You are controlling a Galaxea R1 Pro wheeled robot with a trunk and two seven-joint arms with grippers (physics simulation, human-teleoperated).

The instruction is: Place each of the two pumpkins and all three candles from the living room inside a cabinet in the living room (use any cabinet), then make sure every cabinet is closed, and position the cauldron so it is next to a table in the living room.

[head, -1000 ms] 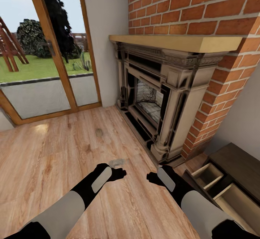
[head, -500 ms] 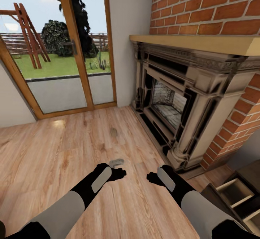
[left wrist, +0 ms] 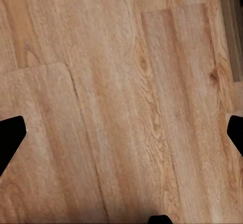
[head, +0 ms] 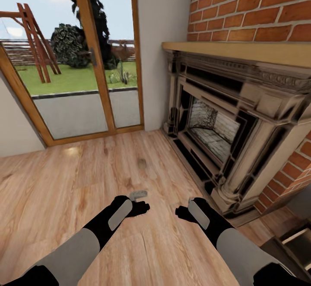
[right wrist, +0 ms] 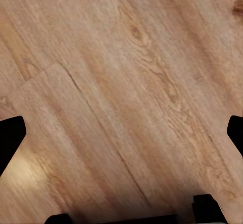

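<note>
Both the left gripper (head: 144, 208) and right gripper (head: 179, 212) hang spread wide and empty over the wood floor (head: 86, 182); the cabinet (head: 298, 240) sits right of the right gripper, a drawer pulled out.

View swung left — cabinet (head: 298, 240) nearly out at lower right corner

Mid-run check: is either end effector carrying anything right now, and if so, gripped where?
Nothing is held. The left end effector and the right end effector both stand open, with bare wood floor between the fingers in each wrist view.
</note>
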